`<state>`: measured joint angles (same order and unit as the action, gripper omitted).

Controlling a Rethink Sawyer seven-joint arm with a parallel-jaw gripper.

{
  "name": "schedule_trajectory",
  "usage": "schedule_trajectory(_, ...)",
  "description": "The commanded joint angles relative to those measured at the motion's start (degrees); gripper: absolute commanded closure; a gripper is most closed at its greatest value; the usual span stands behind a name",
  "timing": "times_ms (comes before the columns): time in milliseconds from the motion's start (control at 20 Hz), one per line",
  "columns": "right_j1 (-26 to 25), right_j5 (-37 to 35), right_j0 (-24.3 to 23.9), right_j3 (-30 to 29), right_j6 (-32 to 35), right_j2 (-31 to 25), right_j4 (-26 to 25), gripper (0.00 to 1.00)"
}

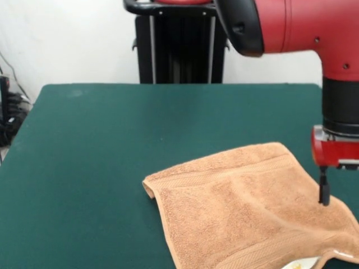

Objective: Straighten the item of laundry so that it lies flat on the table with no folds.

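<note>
Here is the towel (252,210), orange-tan and fluffy, sitting in the lower right of the frame on the dark green desk (112,157). It spreads from about the middle of the picture out to the right edge and runs off the bottom. Its left corner is curled up a little, with the hem rolled over on itself, and a woven band runs along the upper edge just inside the hem. A second band shows low down near the bottom edge. The surface is gently rumpled, with a soft crease running toward the lower right. Right at the bottom edge a sliver of something white with a touch of yellow peeks out under the cloth; I cannot tell what it is.

The red and black arm (303,28) sweeps in from the top and drops down along the right edge of the frame. At its end, the gripper (324,193) shows one thin dark finger pointing straight down, its tip over the towel's right-hand part, well clear of the cloth. The rest is cut off by the frame edge, but the gripper is wide open and has no cloth.

Behind the desk, the black pedestal (179,47) stands at top centre against a white wall.
</note>
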<state>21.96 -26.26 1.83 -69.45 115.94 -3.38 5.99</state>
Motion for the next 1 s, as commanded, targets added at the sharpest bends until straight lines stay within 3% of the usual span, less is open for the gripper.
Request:
schedule_trajectory(50,1.53,-5.88,-1.62,-11.68,-6.39,-5.10,-6.03,0.00)
schedule_trajectory(450,1.08,-5.18,-1.77,-14.48,-5.11,-0.30,-14.19,0.00)
schedule_trajectory(1000,2.19,-3.82,-5.83,-18.31,-4.95,-2.08,-21.42,0.00)
